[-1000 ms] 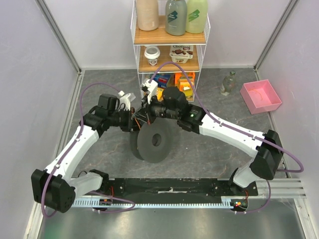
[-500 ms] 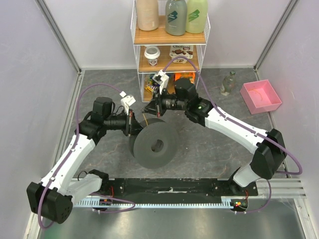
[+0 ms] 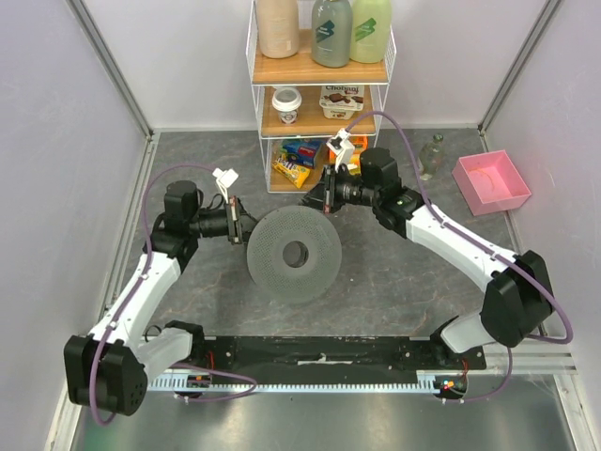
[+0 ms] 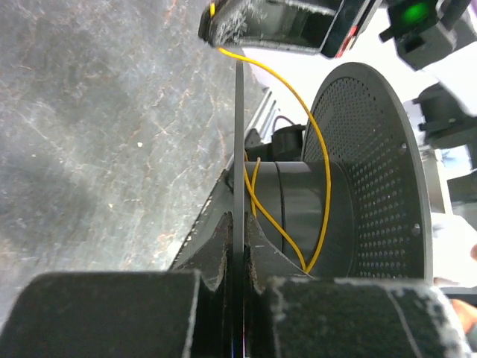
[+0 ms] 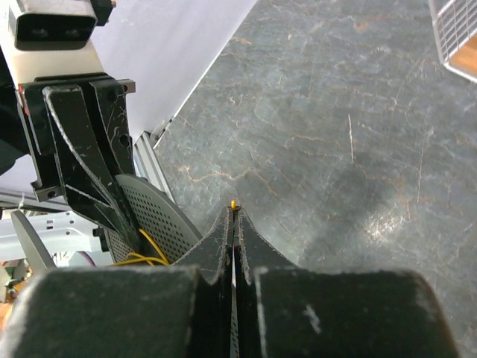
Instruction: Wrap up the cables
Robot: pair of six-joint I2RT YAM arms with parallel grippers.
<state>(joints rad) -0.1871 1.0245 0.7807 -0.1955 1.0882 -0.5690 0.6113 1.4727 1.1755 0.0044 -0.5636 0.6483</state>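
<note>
Left gripper (image 4: 238, 224) first: its jaws are pinched down tight on the thin edge of the near disc of a dark grey round plastic spool (image 3: 272, 258). In the left wrist view the disc runs edge-on as a fine line straight up out of the black fingers (image 4: 216, 261).

Over to the right gripper (image 5: 233, 216): its jaws are pressed together too, with only the tip of the long thin yellow wire (image 5: 234, 203) poking out between the fingertips. That's a firm pinch on the wire's end.

From the left wrist you can follow the yellow wire (image 4: 326, 171) out of the right gripper (image 4: 261, 22) at the top of the view. It sweeps in one wide loose arc down to the spool's dark hub (image 4: 298, 209), where a couple more strands cross over the hub between the two discs. The far disc (image 4: 373, 171) is full of small holes.

From above, the spool sits between the two arms with its perforated face and centre hole turned up toward the camera. The left gripper (image 3: 235, 218) is on its left rim; the right gripper (image 3: 315, 199) is just beyond its upper right rim. Whether the spool touches the dark grey marbled tabletop (image 3: 394, 282) I cannot tell.

Further back stands a white wire rack with wooden shelves (image 3: 319, 70), and a pink square tray (image 3: 491, 180) lies well off to the right.
</note>
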